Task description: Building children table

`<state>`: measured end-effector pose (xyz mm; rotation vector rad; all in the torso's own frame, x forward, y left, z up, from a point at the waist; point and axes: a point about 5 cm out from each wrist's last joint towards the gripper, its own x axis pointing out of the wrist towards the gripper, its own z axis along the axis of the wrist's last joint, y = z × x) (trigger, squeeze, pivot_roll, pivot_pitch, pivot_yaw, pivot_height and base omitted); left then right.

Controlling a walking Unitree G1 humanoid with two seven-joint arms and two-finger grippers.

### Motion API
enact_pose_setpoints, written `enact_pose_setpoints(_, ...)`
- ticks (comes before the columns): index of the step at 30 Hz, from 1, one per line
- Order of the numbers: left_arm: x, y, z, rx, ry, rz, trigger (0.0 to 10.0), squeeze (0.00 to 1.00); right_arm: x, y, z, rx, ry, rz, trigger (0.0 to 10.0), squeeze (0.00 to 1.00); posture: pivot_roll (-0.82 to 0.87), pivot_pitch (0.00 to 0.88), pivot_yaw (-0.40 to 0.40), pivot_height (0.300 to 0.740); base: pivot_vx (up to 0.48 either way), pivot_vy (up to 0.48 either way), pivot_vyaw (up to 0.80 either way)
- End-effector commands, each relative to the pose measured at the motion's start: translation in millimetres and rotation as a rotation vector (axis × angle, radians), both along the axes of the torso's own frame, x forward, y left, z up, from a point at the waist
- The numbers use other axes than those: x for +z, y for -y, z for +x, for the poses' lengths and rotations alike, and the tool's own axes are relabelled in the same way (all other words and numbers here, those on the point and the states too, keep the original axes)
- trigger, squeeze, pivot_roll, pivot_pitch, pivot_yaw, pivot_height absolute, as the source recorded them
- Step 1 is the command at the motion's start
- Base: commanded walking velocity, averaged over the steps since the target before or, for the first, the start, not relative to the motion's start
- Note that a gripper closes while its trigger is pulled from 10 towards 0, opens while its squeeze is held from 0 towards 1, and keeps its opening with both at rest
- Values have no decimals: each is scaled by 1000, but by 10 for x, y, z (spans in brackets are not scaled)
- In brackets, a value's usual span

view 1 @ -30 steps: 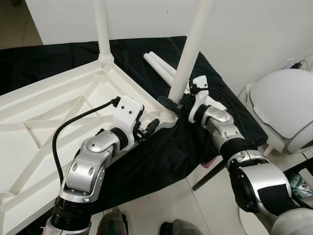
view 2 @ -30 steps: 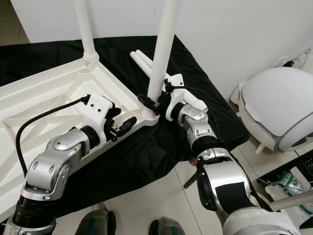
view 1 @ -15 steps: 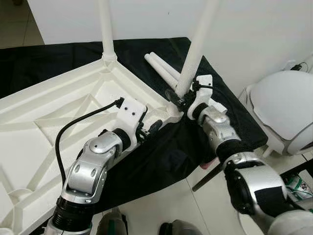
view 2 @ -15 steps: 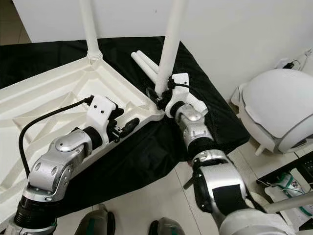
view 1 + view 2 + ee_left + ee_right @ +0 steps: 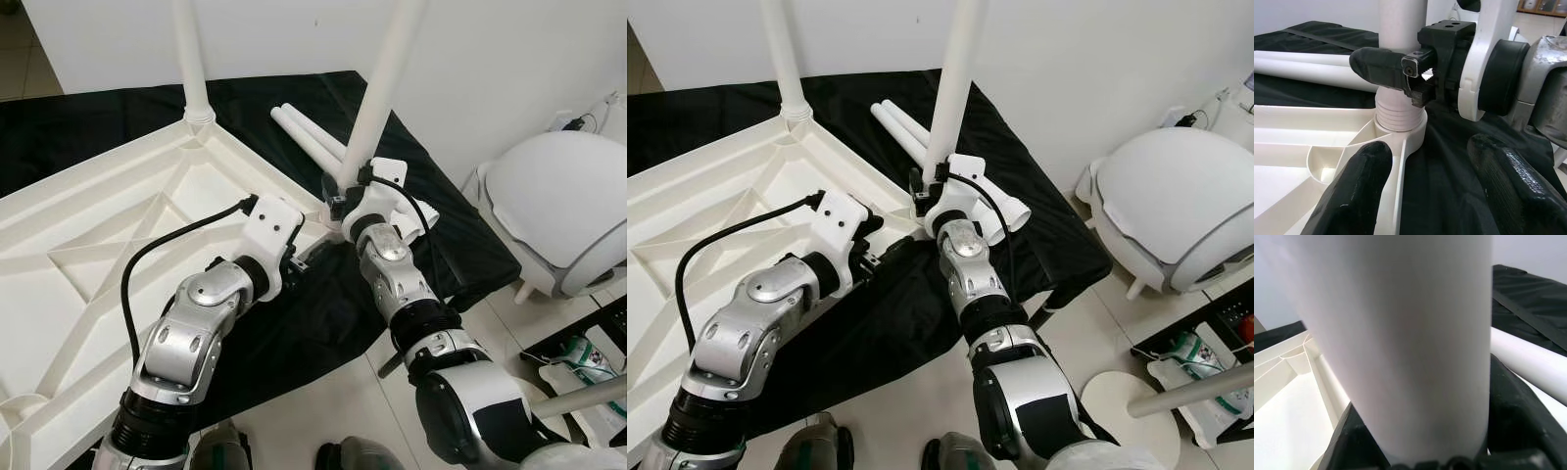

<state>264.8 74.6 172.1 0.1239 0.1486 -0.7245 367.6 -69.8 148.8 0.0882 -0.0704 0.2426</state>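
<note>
White moulded plastic makes up the upturned children's tabletop (image 5: pixel 88 255), which lies underside up on a black cloth (image 5: pixel 333 304) spread over the desk, its ribbed bracing facing the camera. Two white tubular plastic legs already stand in its corner sockets: one at the far corner (image 5: pixel 190 59) and one at the right corner (image 5: pixel 377 93), the latter rising steeply and leaning a little to the right. Two more loose white tubular legs (image 5: pixel 304 137) lie side by side on the cloth just beyond that right corner.

The right tool (image 5: pixel 1400 73) is closed around the base of the right-corner leg, just above the ridged collar where the leg meets its socket; the right wrist view shows the leg's white shaft (image 5: pixel 1400 342) held between the two black fingers (image 5: pixel 1520 416). The left tool (image 5: pixel 1427 191) sits at the near edge of the tabletop just left of that same corner, with its fingers spread apart; one finger (image 5: pixel 1359 191) lies over the white rim of the tabletop and the other is above the black cloth, gripping nothing. A black cable (image 5: pixel 157 264) loops from the left wrist housing.

To the right, on the pale tiled floor (image 5: pixel 323 411), stands a large white rounded plastic object (image 5: pixel 558 211).
</note>
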Motion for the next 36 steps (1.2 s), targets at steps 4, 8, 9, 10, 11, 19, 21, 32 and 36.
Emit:
enact_pose_setpoints(4, 12, 6, 20, 39, 18, 3, 10000, 0, -138, 88, -48, 31, -72, 18, 10000, 1000, 18, 0, -68, 740, 0, 0, 0)
enact_pose_setpoints(8, 12, 12, 23, 38, 17, 0, 10000, 0, -75, 119, -76, 198, -16, -13, 10000, 1000, 16, 0, -70, 740, 0, 0, 0)
enact_pose_setpoints(9, 16, 13, 24, 37, 19, -1, 10000, 0, -62, 141, -81, 248, -2, -37, 10000, 1000, 16, 0, -70, 740, 0, 0, 0)
enact_pose_setpoints(10, 18, 14, 28, 37, 19, -2, 10000, 0, -43, 171, -82, 289, 16, -64, 10000, 1000, 15, 0, -70, 740, 0, 0, 0)
enact_pose_setpoints(11, 21, 13, 31, 37, 20, -3, 10000, 0, -33, 197, -83, 326, 23, -87, 10000, 1000, 15, 0, -69, 740, 0, 0, 0)
enact_pose_setpoints(19, 40, 16, 42, 36, 26, -6, 10000, 0, 75, 462, 10, 395, 42, -149, 10000, 0, 14, 0, -64, 740, 0, 0, 0)
enact_pose_setpoints(21, 48, 15, 44, 37, 28, -7, 10000, 0, 92, 535, 37, 423, 33, -161, 10000, 0, 15, 0, -62, 740, 0, 0, 0)
enact_pose_setpoints(32, 82, 10, 61, 34, 35, -9, 10000, 0, 50, 599, 76, 535, -9, -214, 10000, 0, 15, 0, -44, 740, 0, 0, 0)
enact_pose_setpoints(36, 85, 10, 63, 35, 35, -9, 10000, 0, 43, 592, 77, 548, -13, -205, 10000, 0, 15, 0, -43, 740, 0, 0, 0)
